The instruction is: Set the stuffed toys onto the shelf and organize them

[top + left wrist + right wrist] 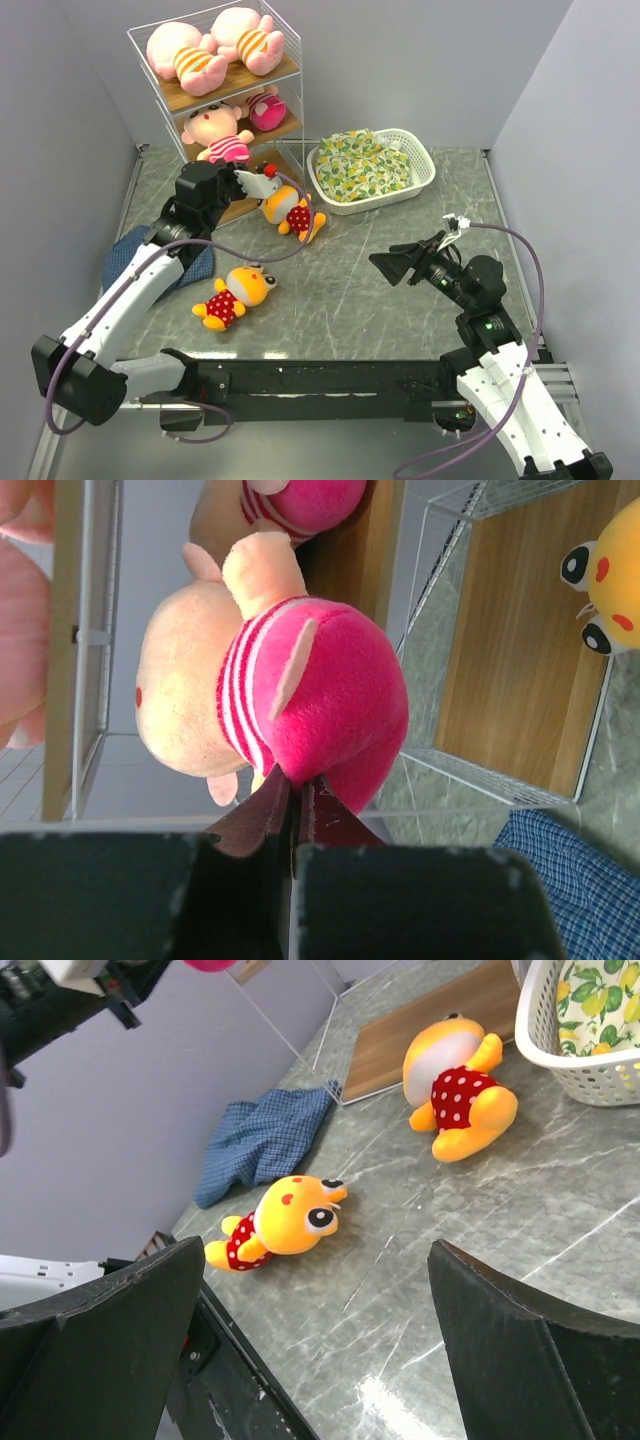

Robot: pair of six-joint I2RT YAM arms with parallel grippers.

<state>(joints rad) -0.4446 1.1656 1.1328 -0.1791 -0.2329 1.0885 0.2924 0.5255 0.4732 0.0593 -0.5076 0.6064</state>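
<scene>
- Grey stone-look table (pixel 400 320), shelf (pixel 170 98) at far left.
- Left gripper (pixel 295 795) pinched fully closed, tips against the pink-striped doll (pixel 300 700) at the middle tier's front.
- Left arm (pixel 140 285) stretched forward toward shelf.
- Right gripper (pixel 388 263) wide, holding nothing, above table.
- Orange toy (pixel 290 213) beside shelf foot; second orange toy (pixel 235 295) mid-table.

Plain pale grey walls (pixel 400 60) enclose a grey marbled tabletop (pixel 340 310) on three sides, under even light.
</scene>
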